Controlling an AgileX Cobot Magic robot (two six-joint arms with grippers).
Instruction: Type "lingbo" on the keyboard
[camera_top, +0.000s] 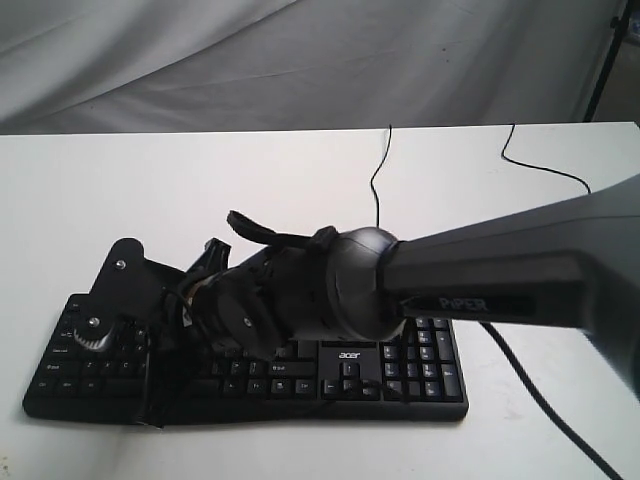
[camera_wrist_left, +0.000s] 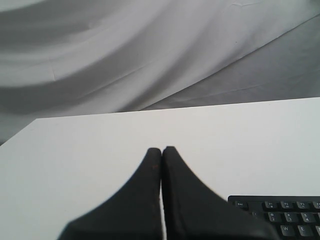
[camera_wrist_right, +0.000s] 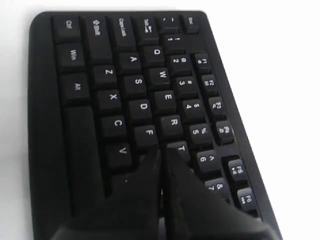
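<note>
The black keyboard (camera_top: 420, 375) with white legends and an acer logo lies along the table's near edge. My right gripper (camera_wrist_right: 162, 153) is shut with nothing in it. It reaches across from the right, and its tips press down among the F, T and V keys, hiding the key beneath. In the exterior view the right gripper (camera_top: 192, 297) is over the keyboard's left half, with its tips mostly hidden by its own body. My left gripper (camera_wrist_left: 162, 149) is shut and empty, hovering over bare table beside the keyboard's (camera_wrist_left: 285, 215) Esc corner. In the exterior view the left gripper (camera_top: 122, 250) is out of sight.
A thin black cable (camera_top: 377, 180) runs from the keyboard toward the table's far edge. A second black cable (camera_top: 545, 168) curls at the back right, and another cable (camera_top: 545, 405) trails under the right arm. Grey cloth hangs behind the white table (camera_top: 200, 180).
</note>
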